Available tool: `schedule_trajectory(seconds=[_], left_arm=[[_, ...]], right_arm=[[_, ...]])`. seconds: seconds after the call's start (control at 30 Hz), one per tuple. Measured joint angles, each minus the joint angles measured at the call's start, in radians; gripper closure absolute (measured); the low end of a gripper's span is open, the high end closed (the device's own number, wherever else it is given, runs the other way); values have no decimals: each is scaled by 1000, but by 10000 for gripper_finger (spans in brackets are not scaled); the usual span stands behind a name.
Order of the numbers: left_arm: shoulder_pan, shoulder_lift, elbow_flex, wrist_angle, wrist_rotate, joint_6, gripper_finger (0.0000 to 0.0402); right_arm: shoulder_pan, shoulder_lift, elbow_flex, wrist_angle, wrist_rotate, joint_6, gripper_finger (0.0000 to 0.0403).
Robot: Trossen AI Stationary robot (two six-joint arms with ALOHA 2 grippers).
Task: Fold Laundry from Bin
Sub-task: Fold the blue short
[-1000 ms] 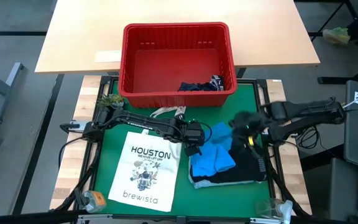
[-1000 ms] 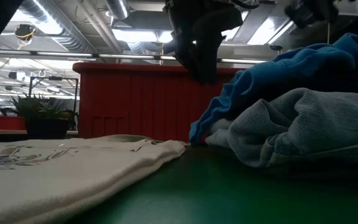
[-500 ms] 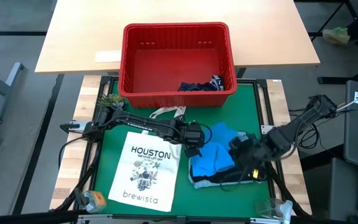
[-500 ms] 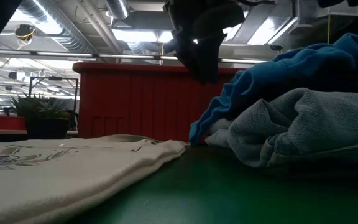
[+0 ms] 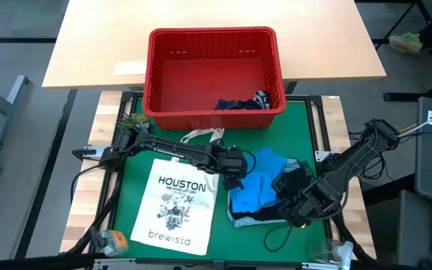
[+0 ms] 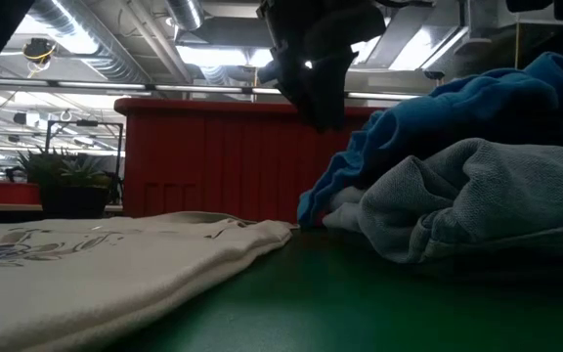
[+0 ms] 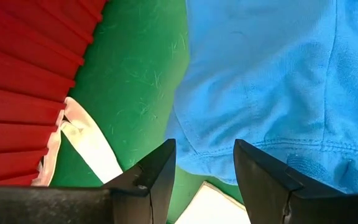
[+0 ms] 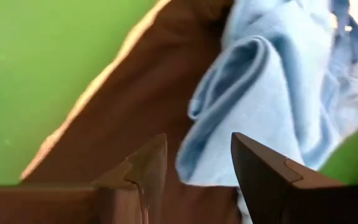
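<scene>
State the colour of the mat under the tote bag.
Green. The mat under the tote bag shows best in the high view.

right pincer (image 5: 295, 201) swung down over the laundry (image 5: 265, 187)

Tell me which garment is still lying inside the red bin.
It is the dark navy garment, in the bin at its near right corner. The bright blue garment and the dark one under it lie outside, on the green mat.

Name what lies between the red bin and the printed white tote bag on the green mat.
In the high view, between the red bin and the tote bag lie the bag's pale handles and the left arm, over green mat.
</scene>
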State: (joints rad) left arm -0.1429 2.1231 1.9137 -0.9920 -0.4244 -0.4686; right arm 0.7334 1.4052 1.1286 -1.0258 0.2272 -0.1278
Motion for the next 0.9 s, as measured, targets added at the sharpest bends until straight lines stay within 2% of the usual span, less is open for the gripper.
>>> schedule_trajectory(seconds=[0.13, 0.4, 0.63, 0.77, 0.9], left_arm=[[-3, 0, 0, 0, 2, 0, 246], [-9, 0, 0, 0, 4, 1, 246], [-9, 0, 0, 0, 4, 1, 246], [-9, -1, 0, 1, 4, 2, 246], [-9, -1, 0, 3, 4, 2, 246]], right_arm=[[0, 4, 0, -27, 61, 43, 223], [2, 42, 0, -56, 17, 127, 223], [-1, 98, 0, -73, 75, 129, 226], [-1, 113, 0, -89, 115, 135, 260], [-1, 113, 1, -123, 122, 135, 326]])
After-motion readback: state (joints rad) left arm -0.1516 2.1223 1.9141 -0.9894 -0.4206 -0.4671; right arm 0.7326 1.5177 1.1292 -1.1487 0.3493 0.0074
